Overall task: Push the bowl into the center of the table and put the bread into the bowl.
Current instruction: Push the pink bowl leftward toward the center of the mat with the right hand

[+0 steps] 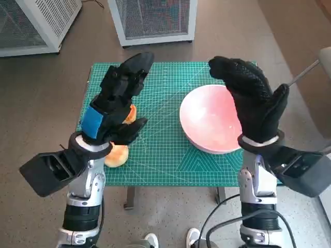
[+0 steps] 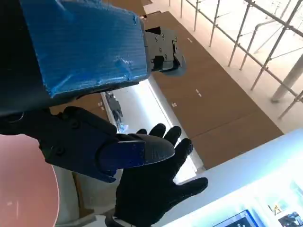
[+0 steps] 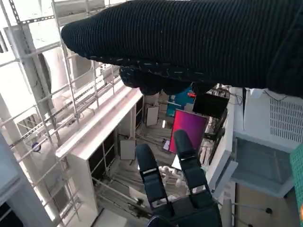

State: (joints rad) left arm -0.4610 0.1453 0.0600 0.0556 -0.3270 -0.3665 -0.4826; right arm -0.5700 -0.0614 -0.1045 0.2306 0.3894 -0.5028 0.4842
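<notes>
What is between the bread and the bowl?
Only bare green mat shows between the bread and the pink bowl in the head view. The left hand hangs over the bread's side.

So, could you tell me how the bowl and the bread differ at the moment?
The pink round bowl is much larger than the golden-brown bread roll. The bowl sits right of the table's centre, mostly in plain sight; the bread lies near the left front edge, partly hidden under the left robot hand. Both rest on the green cutting mat, unheld.
</notes>
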